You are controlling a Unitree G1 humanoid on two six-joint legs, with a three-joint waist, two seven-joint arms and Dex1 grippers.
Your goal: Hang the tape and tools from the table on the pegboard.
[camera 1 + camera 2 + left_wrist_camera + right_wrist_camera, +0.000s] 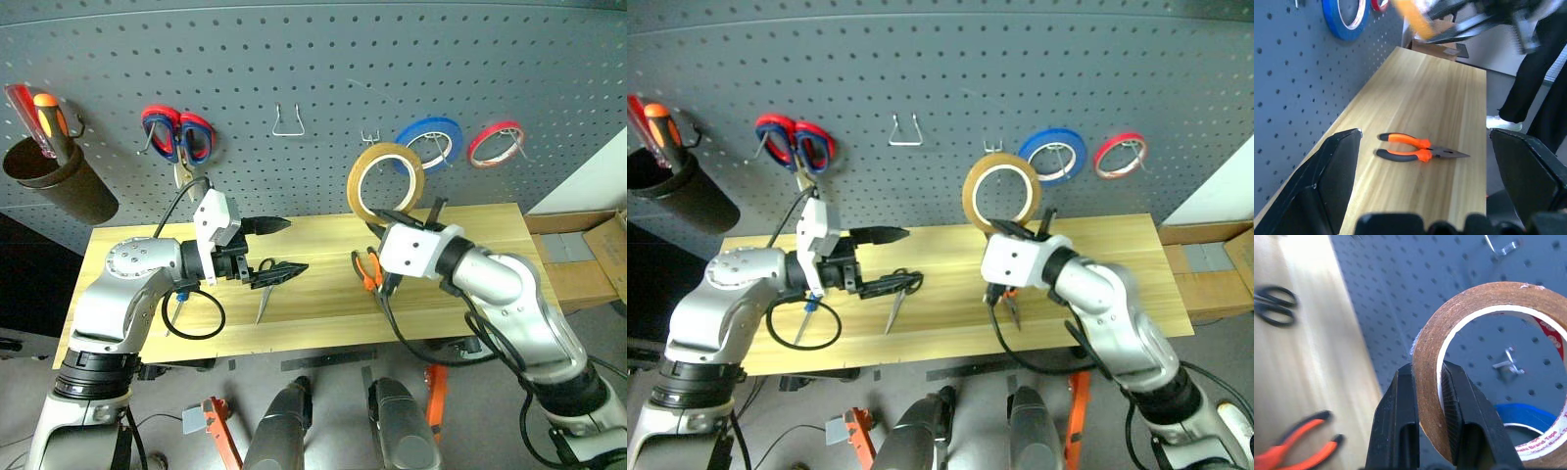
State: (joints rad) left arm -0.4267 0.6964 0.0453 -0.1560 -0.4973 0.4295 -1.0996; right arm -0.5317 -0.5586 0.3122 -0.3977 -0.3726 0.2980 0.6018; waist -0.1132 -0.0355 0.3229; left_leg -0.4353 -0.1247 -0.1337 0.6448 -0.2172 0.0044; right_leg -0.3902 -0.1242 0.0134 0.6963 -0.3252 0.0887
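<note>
My right gripper [390, 217] is shut on the lower rim of the yellow-tan tape [385, 181] and holds the ring upright, above the table [323, 318] and in front of the pegboard [313, 69]. Up close, its fingers [1400, 416] pinch the tape's band. The orange-and-black pliers [1418, 152] lie on the wood, partly behind the right hand. My left gripper [272, 250] is open and empty, hovering over the left half of the table. Under its lower finger lie the black-handled scissors [904, 284]. The blue-handled screwdriver [809, 307] rests further left, within a black cable loop.
On the pegboard hang a blue tape ring [429, 142], a red tape ring [495, 143], red-and-blue scissors [178, 135] and a dark cup [59, 181] with screwdrivers. An empty wire hook [287, 122] and a small hook [369, 137] are free. A cardboard box [588, 255] sits right of the table.
</note>
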